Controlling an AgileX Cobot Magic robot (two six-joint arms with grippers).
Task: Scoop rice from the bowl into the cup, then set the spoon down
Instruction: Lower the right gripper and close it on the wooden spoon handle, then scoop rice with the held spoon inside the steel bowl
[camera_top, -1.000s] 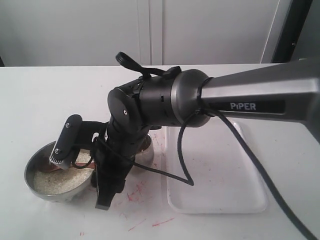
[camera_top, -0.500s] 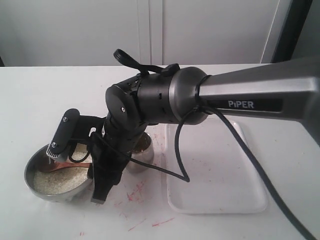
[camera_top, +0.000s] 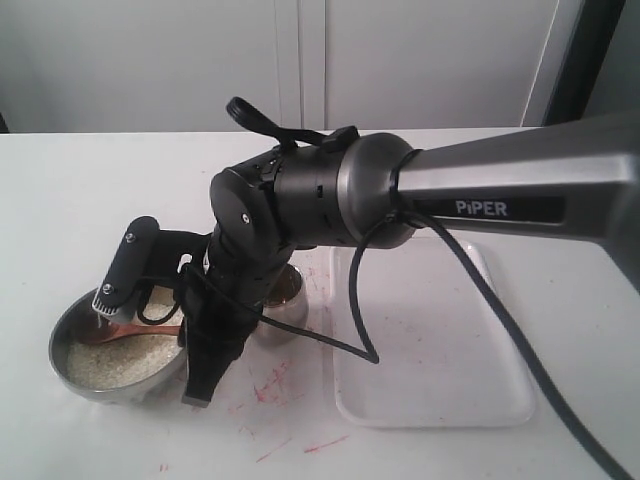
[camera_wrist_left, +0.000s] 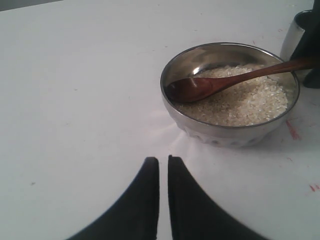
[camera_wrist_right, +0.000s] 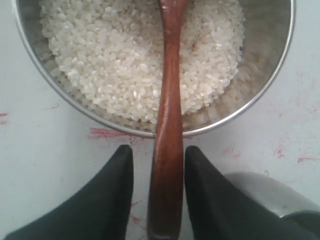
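- The right tool (camera_wrist_right: 159, 148) stands partly open, one black finger on each side of the wooden spoon's (camera_wrist_right: 167, 100) handle
- A sliver of bench shows between the handle and one finger; the other finger is just beside the wood, and a firm grip cannot be made out
- The spoon lies across the rim of the steel bowl (camera_wrist_right: 272, 65), its long thin handle sticking out over the bench (camera_wrist_left: 75, 100) and its small oval head down inside the bowl
- In the left wrist view the head rests hollow side up on the rice (camera_wrist_right: 110, 60), close to the bowl's inner wall
- The rice is a bed of small white grains covering the bottom of the bowl, with bare shiny steel above it on the side by the spoon head
- The steel cup (camera_wrist_right: 260, 190) stands upright on the bench just beside the bowl, close to one finger of the right tool; what it contains cannot be made out
- The left tool (camera_wrist_left: 163, 160) is well apart from the bowl, held well above the bench, its two dark fingers drawn together with only a thin slit between them and nothing in them
- In the exterior view the right arm (camera_top: 480, 190) reaches across from the right, and its wrist hides part of the cup
- A white rectangular tray (camera_top: 440, 385) lies on the bench to the right of the cup
- Red smears (camera_top: 270, 385) mark the bench near the bowl and the tray
- A black cable (camera_top: 480, 290) loops down from the arm over the tray
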